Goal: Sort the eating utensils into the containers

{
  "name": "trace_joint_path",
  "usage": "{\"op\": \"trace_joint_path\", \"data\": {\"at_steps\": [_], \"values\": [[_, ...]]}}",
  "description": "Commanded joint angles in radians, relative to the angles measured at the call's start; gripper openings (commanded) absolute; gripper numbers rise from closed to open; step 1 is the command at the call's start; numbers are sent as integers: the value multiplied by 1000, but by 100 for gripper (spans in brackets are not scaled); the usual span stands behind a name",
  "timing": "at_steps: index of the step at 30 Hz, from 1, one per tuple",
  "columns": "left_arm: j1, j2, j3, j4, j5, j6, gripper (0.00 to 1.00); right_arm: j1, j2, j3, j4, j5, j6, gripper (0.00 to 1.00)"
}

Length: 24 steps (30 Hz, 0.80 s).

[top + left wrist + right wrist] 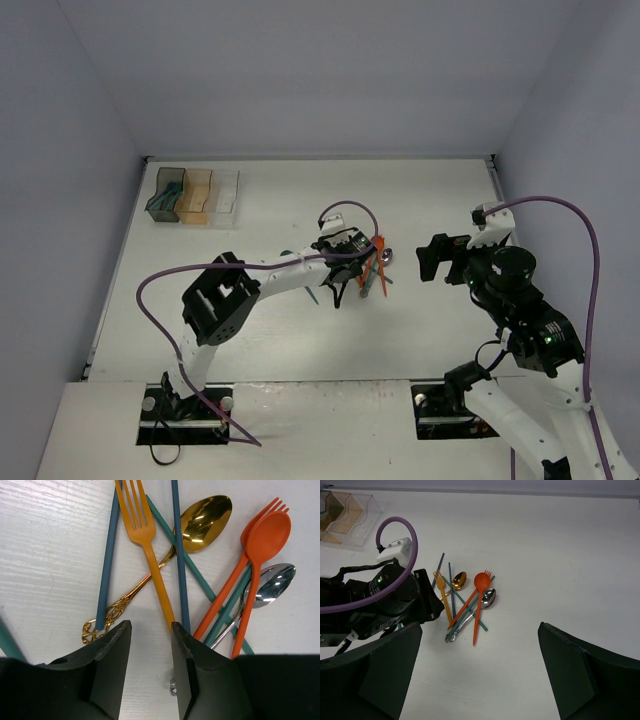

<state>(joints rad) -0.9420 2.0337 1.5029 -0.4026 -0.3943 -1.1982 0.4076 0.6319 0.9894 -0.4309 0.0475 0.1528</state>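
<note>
- L gripper (151,627): fingers (112,650) part-way apart, nothing clamped btwn them; low over utensil pile (372,268), handle end of yellow fork (145,535) just by one finger.
- R gripper (480,630): jaws wide apart, empty, up off table, right of pile.
- Pile mid-table: gold spoon (205,517), orange spoon (267,530), silver spoon (272,582), teal sticks (107,565), crossed & touching.
- Containers (197,195): far-left corner, well apart from pile; teal items in dark bin (167,195).
- Bare white table (290,340) all round pile; walls (60,200) at far, L & R edges.
</note>
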Motion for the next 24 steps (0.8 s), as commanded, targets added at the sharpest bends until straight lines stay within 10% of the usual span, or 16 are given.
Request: {"op": "trace_joint_path", "data": {"at_steps": [1,24], "values": [[8,1,70,17,-28,-37,35,9,-6,25,55,-5,-2,100],[23,58,76,-106,-10,-51,33,10,-37,29,52,-4,-4,100]]}}
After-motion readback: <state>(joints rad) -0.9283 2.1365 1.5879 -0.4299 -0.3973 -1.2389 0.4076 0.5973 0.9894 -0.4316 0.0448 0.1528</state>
